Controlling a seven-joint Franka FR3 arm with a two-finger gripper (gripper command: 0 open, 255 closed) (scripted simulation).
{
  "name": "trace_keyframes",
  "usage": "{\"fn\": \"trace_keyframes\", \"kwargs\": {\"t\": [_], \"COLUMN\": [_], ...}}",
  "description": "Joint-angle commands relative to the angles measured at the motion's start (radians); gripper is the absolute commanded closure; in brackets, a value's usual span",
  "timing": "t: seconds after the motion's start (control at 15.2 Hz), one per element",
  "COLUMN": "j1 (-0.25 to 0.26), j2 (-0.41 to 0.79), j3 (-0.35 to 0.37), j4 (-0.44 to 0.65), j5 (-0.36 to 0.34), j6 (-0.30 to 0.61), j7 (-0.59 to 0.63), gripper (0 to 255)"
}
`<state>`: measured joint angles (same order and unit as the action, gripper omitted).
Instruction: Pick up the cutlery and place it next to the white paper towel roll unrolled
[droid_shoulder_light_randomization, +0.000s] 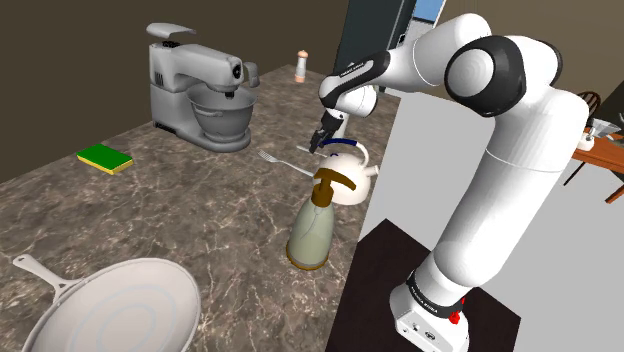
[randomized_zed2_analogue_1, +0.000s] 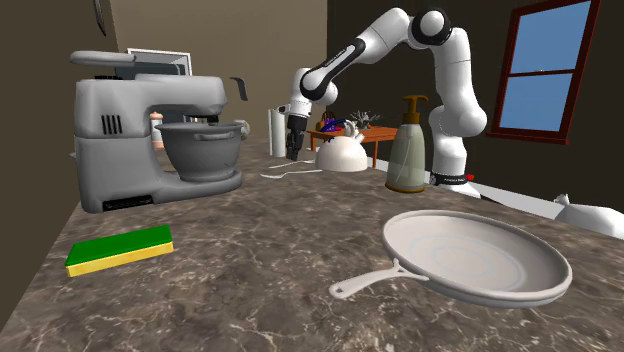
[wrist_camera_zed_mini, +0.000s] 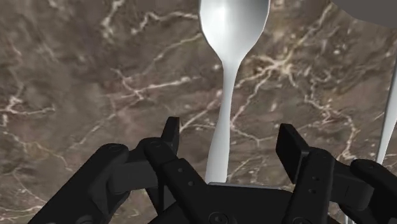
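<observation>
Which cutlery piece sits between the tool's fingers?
The shiny silver spoon: its handle runs inside the open tool, while the other thin silver handle lies outside it.

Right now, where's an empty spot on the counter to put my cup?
Bare counter lies between the sponge, mixer and soap bottle, and between sponge and pan. It's crowded near the kettle, where the gripper hangs over the spoon.
</observation>
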<state>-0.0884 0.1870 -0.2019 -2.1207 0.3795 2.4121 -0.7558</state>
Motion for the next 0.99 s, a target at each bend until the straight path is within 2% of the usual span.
{"fn": "trace_keyframes", "kwargs": {"t": [0.0,0.2,0.46,0.92], "j1": [0.000,0.000,-0.005,-0.005], "j2": [0.000,0.000,-0.088,-0.088], "j3": [0.000,0.000,-0.020,-0.020], "j4": [0.000,0.000,0.018,0.018], "j5": [0.000,0.000,-0.055,-0.055], "j6": [0.000,0.000,-0.101,-0.101], "j7": [0.000,0.000,0.035,0.035], "gripper": [0,0,0,0]}}
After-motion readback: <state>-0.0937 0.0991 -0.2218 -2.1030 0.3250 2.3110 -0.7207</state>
